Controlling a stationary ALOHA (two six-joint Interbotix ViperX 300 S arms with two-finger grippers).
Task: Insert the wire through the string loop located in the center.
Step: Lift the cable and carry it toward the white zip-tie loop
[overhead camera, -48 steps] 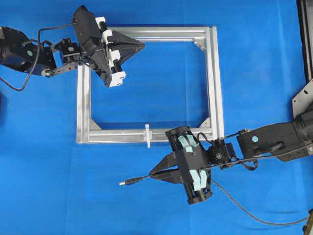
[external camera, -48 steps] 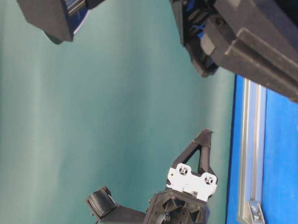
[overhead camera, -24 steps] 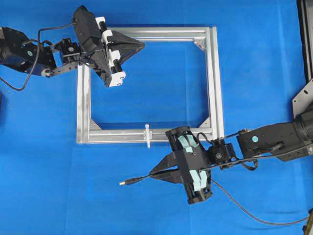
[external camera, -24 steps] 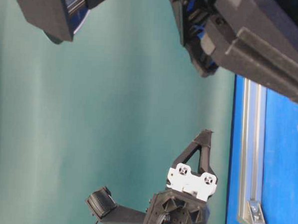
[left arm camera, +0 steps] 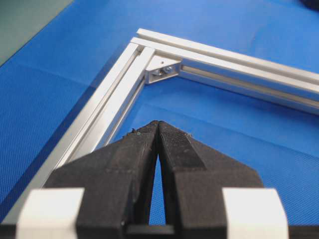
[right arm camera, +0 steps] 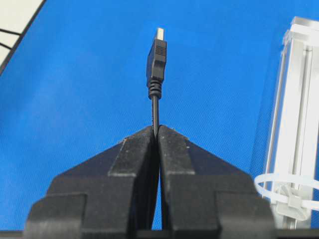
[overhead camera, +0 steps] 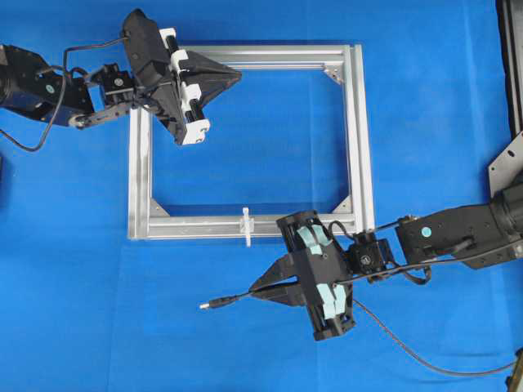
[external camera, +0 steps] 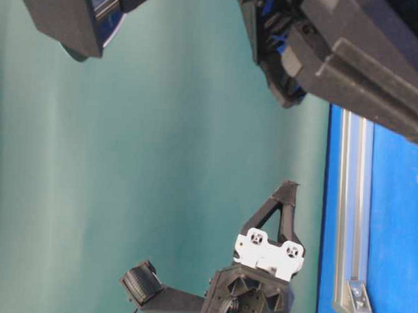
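Note:
My right gripper (overhead camera: 255, 291) is shut on the wire (overhead camera: 233, 299), just behind its dark plug with a silvery tip (overhead camera: 209, 305). In the right wrist view the plug (right arm camera: 156, 59) sticks out straight ahead of the closed jaws (right arm camera: 155, 130). The wire trails back to the lower right (overhead camera: 425, 360). The white string loop (overhead camera: 246, 226) stands on the near bar of the silver frame (overhead camera: 359, 147), above and slightly right of the plug; it shows at the lower right of the right wrist view (right arm camera: 286, 185). My left gripper (overhead camera: 237, 75) is shut and empty over the frame's far left corner (left arm camera: 157, 124).
The frame lies flat on the blue cloth, with grey corner brackets (overhead camera: 333, 75) inside it (left arm camera: 162, 70). A metal stand edge (overhead camera: 507, 159) is at the right border. In the table-level view my left gripper (external camera: 285, 192) is seen beyond the frame's bar (external camera: 352, 206).

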